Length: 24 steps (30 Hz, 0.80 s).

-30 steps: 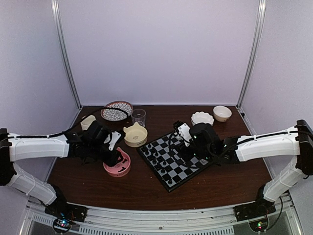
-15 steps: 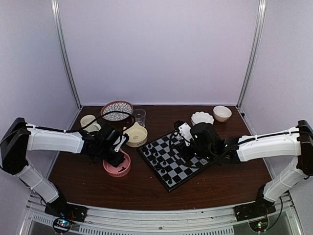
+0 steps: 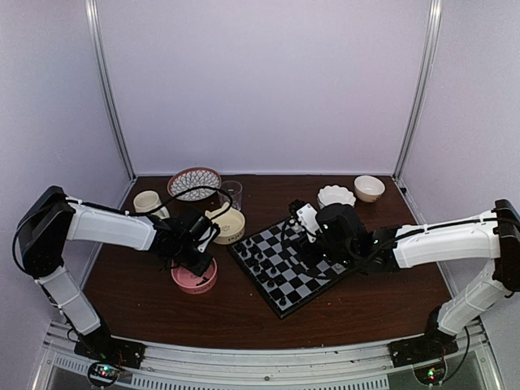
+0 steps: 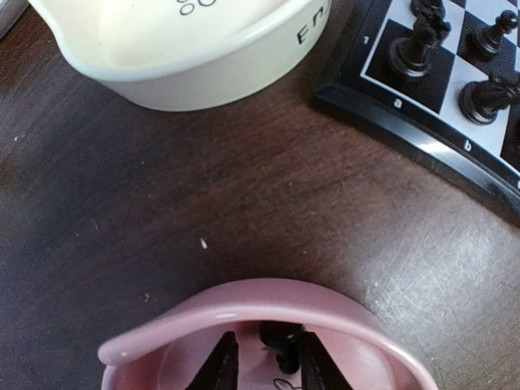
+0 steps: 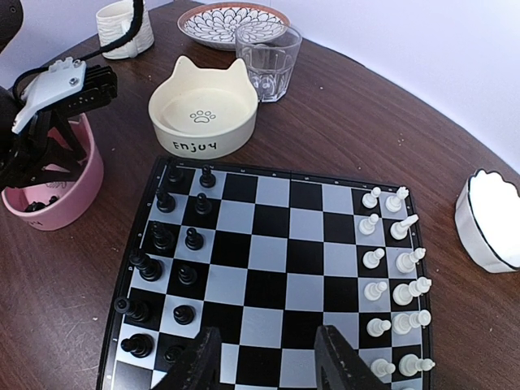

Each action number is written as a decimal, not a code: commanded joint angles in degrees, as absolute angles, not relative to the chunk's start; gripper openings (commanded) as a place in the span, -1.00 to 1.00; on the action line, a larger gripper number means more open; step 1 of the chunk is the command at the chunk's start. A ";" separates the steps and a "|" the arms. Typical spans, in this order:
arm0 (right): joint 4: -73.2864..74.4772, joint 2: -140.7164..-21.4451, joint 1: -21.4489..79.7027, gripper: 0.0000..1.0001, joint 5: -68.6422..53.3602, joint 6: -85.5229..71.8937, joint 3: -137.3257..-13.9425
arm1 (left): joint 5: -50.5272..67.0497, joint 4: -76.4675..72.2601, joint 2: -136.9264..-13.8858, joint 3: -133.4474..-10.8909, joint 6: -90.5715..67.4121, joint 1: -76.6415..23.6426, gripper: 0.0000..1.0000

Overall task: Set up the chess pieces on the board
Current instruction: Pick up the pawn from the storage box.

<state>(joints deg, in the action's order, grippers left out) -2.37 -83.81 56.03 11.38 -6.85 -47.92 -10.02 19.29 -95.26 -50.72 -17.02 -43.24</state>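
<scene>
While my left gripper [image 4: 270,370] reaches down inside the pink bowl [image 4: 244,302], its two fingers stand only a narrow way apart, with one of the black chess pieces [image 4: 280,351] between them. I cannot tell whether the fingers are pressing on it or just flanking it. From the right wrist view I can see a few more dark chessmen lying in the bottom of that bowl.

The pink bowl sits on the brown table [image 4: 162,203], just off the corner of the board [image 5: 268,252] and near the cream cat-eared bowl [image 5: 195,145]. A clear glass [image 5: 268,61], a patterned dish [image 5: 231,24] and a small ribbed cup [image 5: 122,28] stand farther back. A white scalloped bowl [image 5: 487,223] stands off the opposite side of the board.

My right gripper [image 5: 268,366] hangs over the near edge of the board with its fingers partly open, and nothing is between them but bare squares.

On the board, black chessmen stand upright in two rough files along the side nearest the cream bowl. The white chessmen [image 5: 382,260] fill two files on the far side, and the middle squares between them are bare.
</scene>
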 commanded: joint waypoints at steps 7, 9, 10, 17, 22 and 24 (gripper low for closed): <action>-3.00 -82.53 56.34 -0.15 10.99 -7.25 -47.36 | -10.48 18.24 -99.72 -54.91 -15.47 -43.46 -0.65; -3.03 -82.53 56.35 -0.16 10.99 -7.21 -47.37 | -10.37 18.36 -99.66 -55.10 -15.47 -43.50 -0.70; -3.07 -82.54 56.36 -0.16 10.94 -7.21 -47.37 | -10.44 18.52 -99.48 -55.18 -15.40 -43.51 -0.74; -3.21 -82.79 56.34 -0.15 10.61 -7.37 -47.37 | -10.72 19.87 -94.77 -53.92 -15.84 -43.51 -0.83; -4.74 -82.88 56.57 -0.16 7.30 -7.89 -47.02 | -8.91 21.23 -87.56 -52.21 -16.34 -43.48 -0.85; -5.12 -82.61 57.04 -0.16 6.85 -7.99 -46.98 | -8.41 21.26 -84.24 -51.03 -17.31 -43.51 -0.85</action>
<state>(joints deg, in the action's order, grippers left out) -2.90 -83.79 56.21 9.10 -7.29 -47.68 -9.96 21.17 -90.65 -52.73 -16.05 -43.24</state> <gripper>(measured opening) 0.421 0.139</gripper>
